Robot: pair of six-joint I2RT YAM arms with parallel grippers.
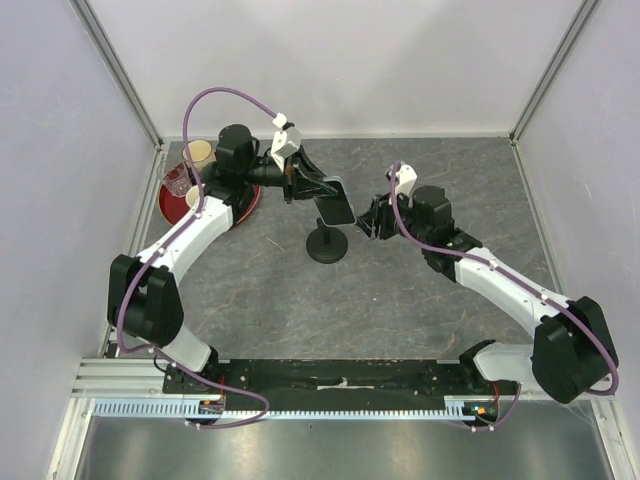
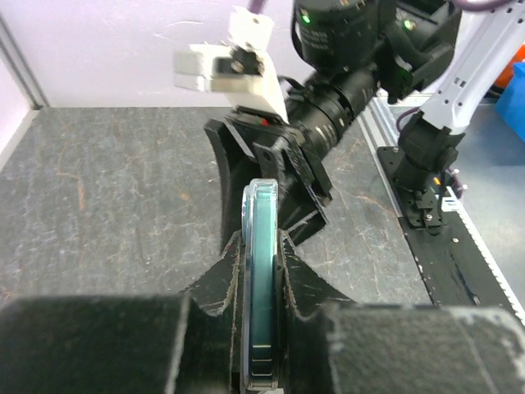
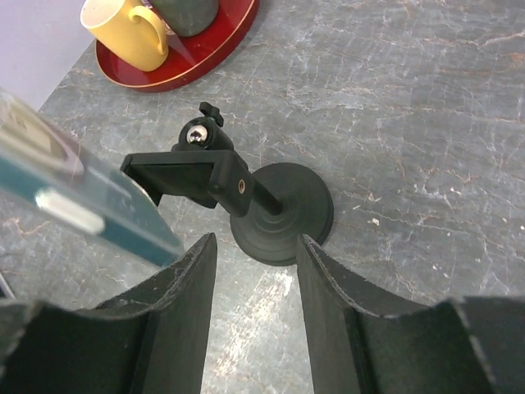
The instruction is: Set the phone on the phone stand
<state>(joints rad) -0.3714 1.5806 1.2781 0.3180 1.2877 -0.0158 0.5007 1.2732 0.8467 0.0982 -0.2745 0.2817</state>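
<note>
- Broadly, the grey stone-look table point(image 1: 420, 300) carries everything, and the phone stand point(image 1: 327, 245) sits near its middle, between the two arms. That puts it within reach of both.
- Well apart from the phone stand, on its far left, a red tray point(image 3: 205, 57) holds a yellow mug point(image 3: 123, 29). Neither plays any part in this task.
- Directly above the phone stand, the phone point(image 1: 337, 200) hangs tilted in the air, not yet seated. Its lower corner is close to the bracket point(image 3: 184, 176), but I cannot tell whether they touch.
- Reaching over the phone stand from its left, the left gripper point(image 2: 261, 246) is clenched on the phone. It pinches both flat faces, so the thin edge runs out between the fingers and the lower end is free to slide into the bracket.
- Just right of the phone stand, the right gripper point(image 3: 254, 246) hangs low with its jaws apart and nothing between them. The round base shows beyond the gap. My guess is that it is there to steady the stand during seating.
</note>
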